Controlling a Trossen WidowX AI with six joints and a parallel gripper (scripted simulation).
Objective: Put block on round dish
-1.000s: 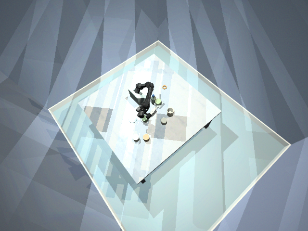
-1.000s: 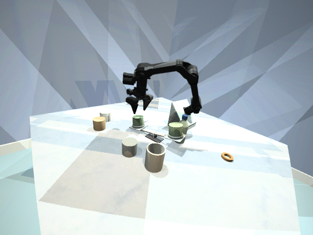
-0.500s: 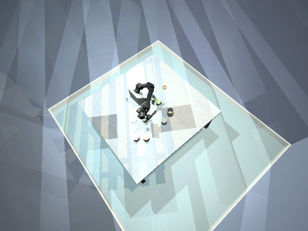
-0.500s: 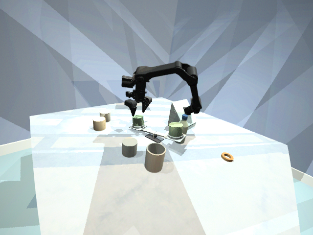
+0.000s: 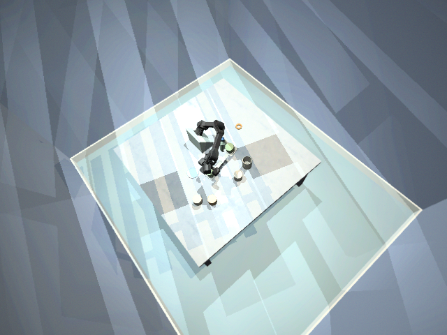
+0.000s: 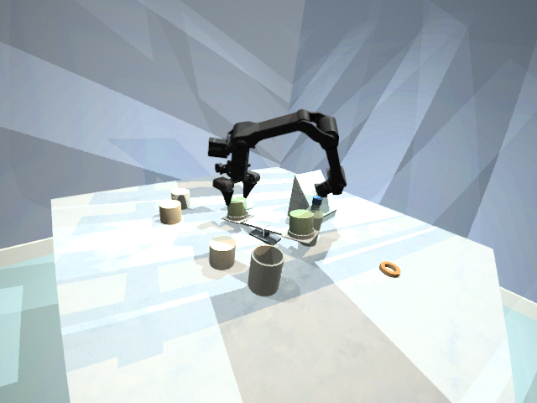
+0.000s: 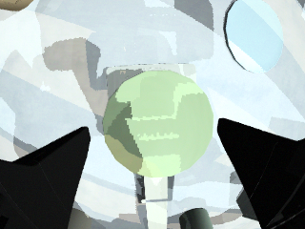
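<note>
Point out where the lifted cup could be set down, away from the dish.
Bare table lies in front of the open grey cup and around the orange ring. It is crowded around the balance: two green cups, the bottle, the wedge, and the open fingers.

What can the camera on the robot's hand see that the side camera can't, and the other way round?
Only the wrist view shows the pale blue round dish lying flat, and the green cup from straight above, framed between the open fingers. Only the exterior view shows the second green cup on the balance's other end, the orange ring and the whole black arm. Both show the green cup under the open gripper, untouched.
</note>
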